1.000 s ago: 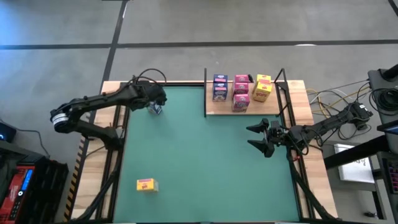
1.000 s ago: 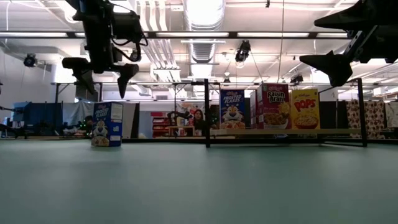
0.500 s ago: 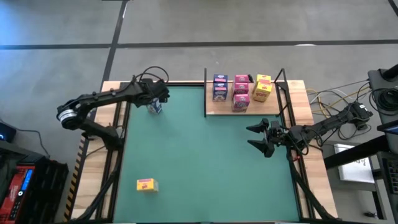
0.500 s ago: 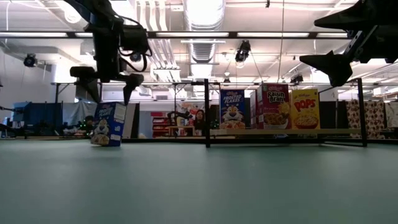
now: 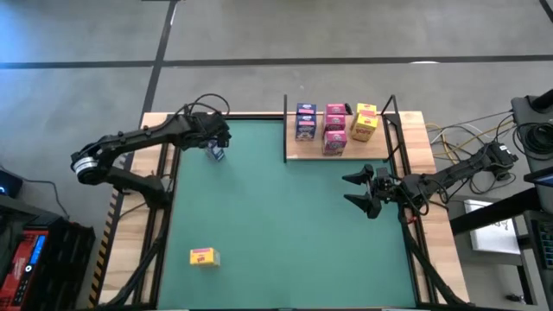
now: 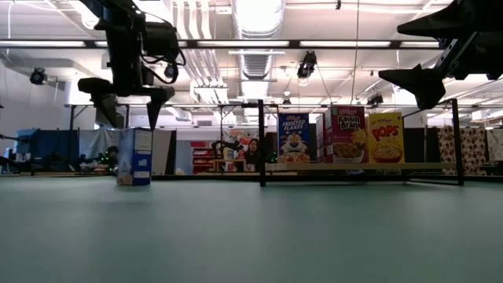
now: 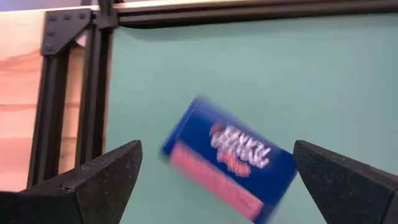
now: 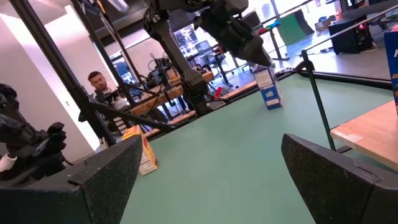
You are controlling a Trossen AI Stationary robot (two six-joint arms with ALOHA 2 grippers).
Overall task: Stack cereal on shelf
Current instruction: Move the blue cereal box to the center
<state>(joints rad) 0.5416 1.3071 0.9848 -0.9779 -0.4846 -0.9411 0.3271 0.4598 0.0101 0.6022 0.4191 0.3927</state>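
Change at left first: small blue printed cardboard cereal box [image 5: 215, 153] upright again near the mat's far-left corner, narrow side toward the low camera, where half a second ago leaned tilted and a second ago showed its front; turned, then, not lifted; left gripper [image 6: 126, 101] back up above it, fingers spread wide on either side and touching nothing, after dipping lower; reads as a nudge or a missed grab; box still on the green mat [image 5: 285, 216], well apart from the shelf; stacking of this one not begun.

Near-left: small yellow cardboard cereal box [image 5: 204, 257] standing upright on the mat by the near edge, far from both arms; unmoved.

Centre to right: light-wood shelf board with thin black posts [image 5: 380, 149] at the far edge; on it blue boxes [image 5: 305, 122], pink boxes [image 5: 335, 129], yellow box [image 5: 365, 122], upright in a row; all as before; bare wood to the right of the yellow one.

Right: right gripper [image 5: 359, 193] hovering above the mat just short of the shelf's near edge, fingers apart, empty, no change; waiting.

In the way: black corner post [image 6: 261, 141] between the blue box and the shelf's open front; carried box probably needs lifting over or around it; right arm parked before the shelf may crowd the approach; person seated in the room beyond, clear of the table.
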